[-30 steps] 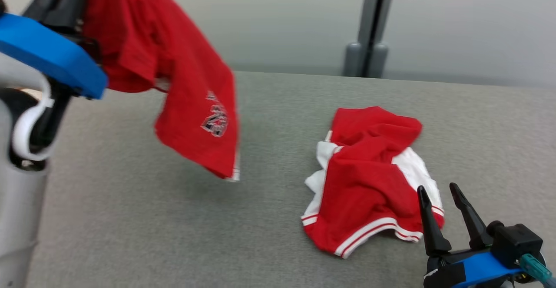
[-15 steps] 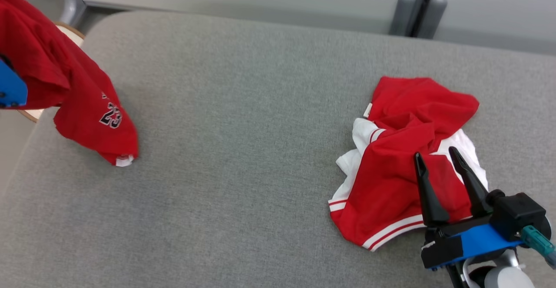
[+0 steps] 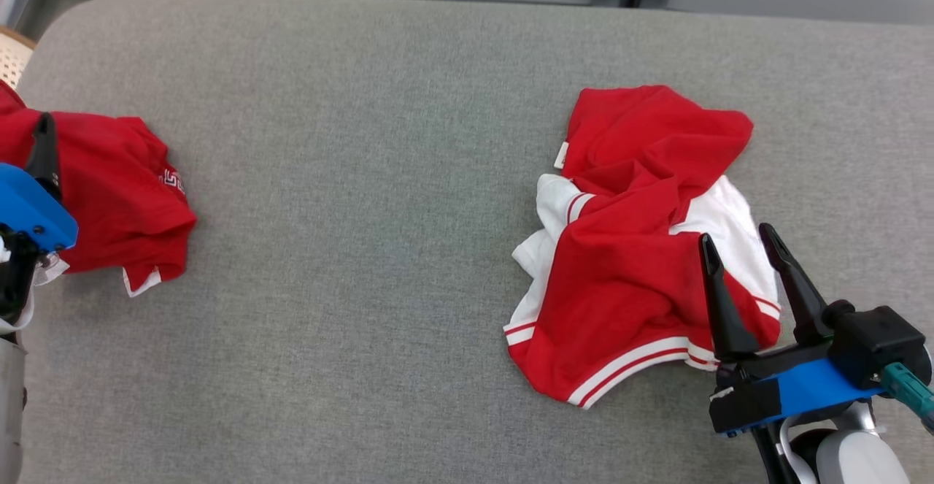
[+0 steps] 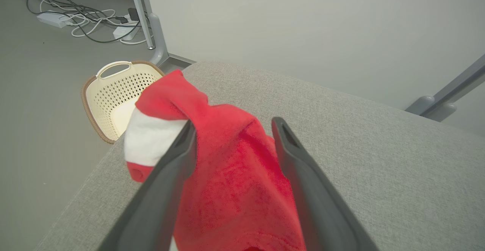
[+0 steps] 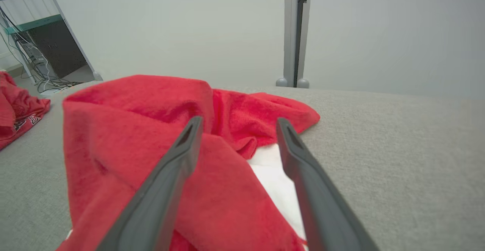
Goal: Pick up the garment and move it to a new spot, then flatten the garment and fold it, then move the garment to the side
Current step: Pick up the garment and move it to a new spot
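Nearest, at the lower right of the head view, the right gripper is hovering with its two dark fingers spread wide, gripping nothing. Its tips are overlapping the near right edge of a crumpled red-and-white garment, which is lying on the right half of the grey cushion.

At the left edge, about mid-height, the left gripper is also standing open. Its fingers are parted, with the red jersey lying between and beneath them, not pinched. This jersey is resting in a heap at the cushion's left end, close to the edge and well apart from the other garment, with white lettering and hem trim showing.

Beyond that edge, a cream perforated basket is sitting on the floor. Farther off, cables are trailing across the floor, and a grey post is rising behind the cushion.
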Robot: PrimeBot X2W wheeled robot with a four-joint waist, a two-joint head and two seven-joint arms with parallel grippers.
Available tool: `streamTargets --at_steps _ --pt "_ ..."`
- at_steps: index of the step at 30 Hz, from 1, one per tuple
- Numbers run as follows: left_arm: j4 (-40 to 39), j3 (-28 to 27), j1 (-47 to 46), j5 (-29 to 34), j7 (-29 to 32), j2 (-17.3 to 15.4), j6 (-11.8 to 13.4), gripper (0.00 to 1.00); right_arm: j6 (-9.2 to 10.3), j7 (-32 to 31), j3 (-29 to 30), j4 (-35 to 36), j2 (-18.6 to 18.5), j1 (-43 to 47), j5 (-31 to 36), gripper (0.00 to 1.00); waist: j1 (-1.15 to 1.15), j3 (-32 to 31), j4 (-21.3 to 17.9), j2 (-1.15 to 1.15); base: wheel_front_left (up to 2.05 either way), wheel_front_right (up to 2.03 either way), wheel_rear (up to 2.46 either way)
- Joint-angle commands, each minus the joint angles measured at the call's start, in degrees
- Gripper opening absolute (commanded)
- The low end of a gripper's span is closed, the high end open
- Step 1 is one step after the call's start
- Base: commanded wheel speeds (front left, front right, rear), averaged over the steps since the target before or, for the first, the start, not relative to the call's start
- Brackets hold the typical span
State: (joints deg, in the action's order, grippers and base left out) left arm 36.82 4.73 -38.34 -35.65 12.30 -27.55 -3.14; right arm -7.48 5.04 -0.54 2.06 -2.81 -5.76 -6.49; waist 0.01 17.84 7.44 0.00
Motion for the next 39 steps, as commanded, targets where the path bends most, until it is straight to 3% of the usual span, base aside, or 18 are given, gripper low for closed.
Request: streamTargets --at_steps 1,9,15,18,26,32,39 --pt "0.16 0.15 -0.59 0.01 0.46 -0.58 -0.35 1.0 -0.03 0.27 -0.01 -0.19 -0.15 0.11 -0.48 1.0 -0.01 -1.33 -0.61 0.0 0.0 0.0 0.0" --pt "-3.55 2.94 -3.19 0.42 7.74 -1.34 -0.31 1.0 -0.03 2.37 -0.28 -3.58 -0.16 2.94 -3.16 1.0 -0.01 -8.32 -0.21 0.0 0.0 0.0 0.0" --pt "-12.52 3.25 -2.78 0.52 7.24 -0.31 1.12 1.0 -0.03 3.61 -0.18 -5.52 -0.16 4.42 -4.91 1.0 -0.01 -12.8 -0.27 0.0 0.0 0.0 0.0" --pt "-19.55 1.78 1.24 -2.16 2.92 2.78 0.56 1.0 -0.03 3.93 0.69 -6.2 -0.16 5.34 -4.53 1.0 -0.01 -15.39 -1.52 0.0 0.0 0.0 0.0" --pt "-30.36 2.37 17.81 -1.81 -10.9 9.41 0.78 1.0 -0.03 3.12 1.9 -5.38 -0.14 6.98 -4.31 1.0 -0.01 -18.26 -5.34 0.0 0.0 0.0 0.0" --pt "-31.75 2.84 30.91 2.67 -22.21 11.15 1.98 1.0 -0.03 2.45 1.76 -4.11 -0.16 6.2 -4.33 1.0 -0.01 -18.3 -8.96 0.0 0.0 0.0 0.0" --pt "-30.88 4.63 40.8 5.99 -25.65 12.91 4.33 1.0 -0.03 0.86 1.92 -4.33 -0.15 7.16 -2.85 1.0 -0.01 -18.3 -11.54 0.0 0.0 0.0 0.0"
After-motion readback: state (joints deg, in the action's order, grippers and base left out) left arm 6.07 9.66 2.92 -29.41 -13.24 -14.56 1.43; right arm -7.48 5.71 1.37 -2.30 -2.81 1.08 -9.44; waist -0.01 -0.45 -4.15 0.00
